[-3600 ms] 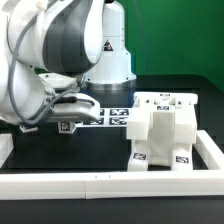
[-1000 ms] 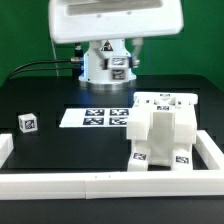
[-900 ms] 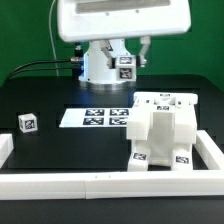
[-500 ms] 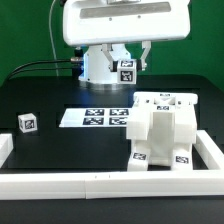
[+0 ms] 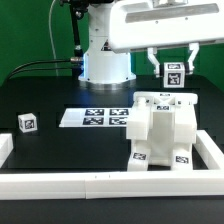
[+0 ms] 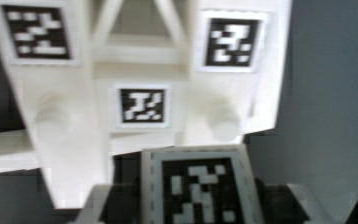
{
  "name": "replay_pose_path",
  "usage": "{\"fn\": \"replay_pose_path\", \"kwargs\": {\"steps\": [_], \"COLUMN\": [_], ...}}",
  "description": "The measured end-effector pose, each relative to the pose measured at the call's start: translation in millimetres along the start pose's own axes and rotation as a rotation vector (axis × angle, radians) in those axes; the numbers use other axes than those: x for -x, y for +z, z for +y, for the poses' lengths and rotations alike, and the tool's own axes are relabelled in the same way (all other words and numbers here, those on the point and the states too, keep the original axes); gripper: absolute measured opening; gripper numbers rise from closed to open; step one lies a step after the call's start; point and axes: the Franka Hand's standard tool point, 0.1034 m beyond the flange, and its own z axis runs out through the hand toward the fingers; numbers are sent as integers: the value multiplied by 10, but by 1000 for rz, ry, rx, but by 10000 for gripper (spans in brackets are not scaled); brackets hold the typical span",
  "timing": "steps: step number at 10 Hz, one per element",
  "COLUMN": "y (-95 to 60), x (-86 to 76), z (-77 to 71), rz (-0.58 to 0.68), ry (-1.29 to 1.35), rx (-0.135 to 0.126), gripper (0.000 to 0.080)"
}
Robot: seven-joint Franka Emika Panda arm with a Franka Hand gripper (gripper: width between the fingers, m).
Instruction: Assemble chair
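Observation:
The partly built chair [image 5: 160, 130] is a blocky white assembly with black-and-white tags, standing at the exterior view's right. My gripper [image 5: 173, 72] hangs in the air just above its back edge, shut on a small white tagged block [image 5: 174, 74]. In the wrist view the same block [image 6: 197, 185] sits between the dark fingers [image 6: 112, 198], with the chair assembly [image 6: 149, 90] and three of its tags directly beneath. Another small tagged cube [image 5: 27, 123] lies alone on the black table at the exterior view's left.
The marker board [image 5: 95, 117] lies flat at the table's middle, in front of the robot base [image 5: 105, 65]. A long white border rail [image 5: 100, 182] runs along the front, with short side rails at both ends.
The arm has swung toward the exterior view's right, carrying the small tagged block from above the marker board to above the chair assembly. The jaws kept their grip.

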Motion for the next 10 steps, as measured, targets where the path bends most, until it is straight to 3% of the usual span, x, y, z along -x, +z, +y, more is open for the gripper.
{"fn": "replay_pose_path", "kwargs": {"steps": [4,10], "y": [110,177], "x": [-19,77], "z": [-68,-237], "rz": [64,61], "ry": [-30,-76], "rx": [0,-6], "gripper": [284,284]}}
